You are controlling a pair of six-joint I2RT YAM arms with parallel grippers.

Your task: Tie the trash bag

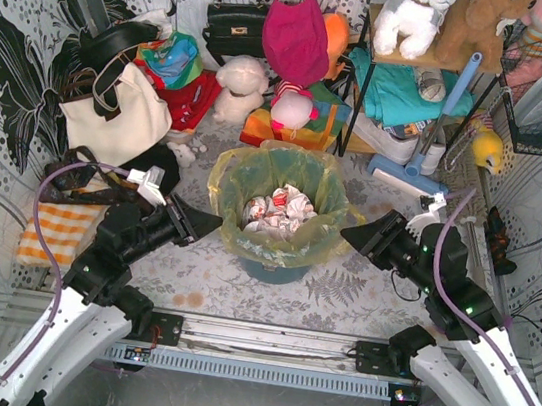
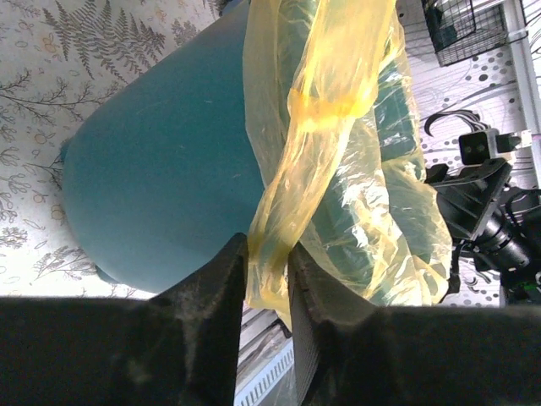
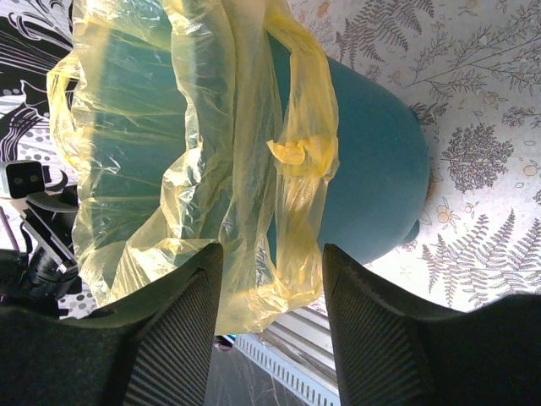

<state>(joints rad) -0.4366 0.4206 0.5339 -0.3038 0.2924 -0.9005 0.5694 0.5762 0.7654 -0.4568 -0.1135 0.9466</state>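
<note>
Both grippers sat at the rim of the trash bag (image 1: 241, 173), one on each side.

The trash bag was thin, translucent yellow-green plastic lining a round teal bin (image 1: 272, 270) mid-table. Its crinkled rim was folded outward over the bin's edge, and crumpled white-and-red paper (image 1: 276, 211) showed inside. The left gripper (image 2: 268, 246) stood narrow, closing around a twisted yellow strip of the rim that filled the gap between its jaws. The right gripper (image 3: 272, 250) stood wide around another hanging fold, which seemed to touch neither pad, though the close wrist view left that unsure.
</note>
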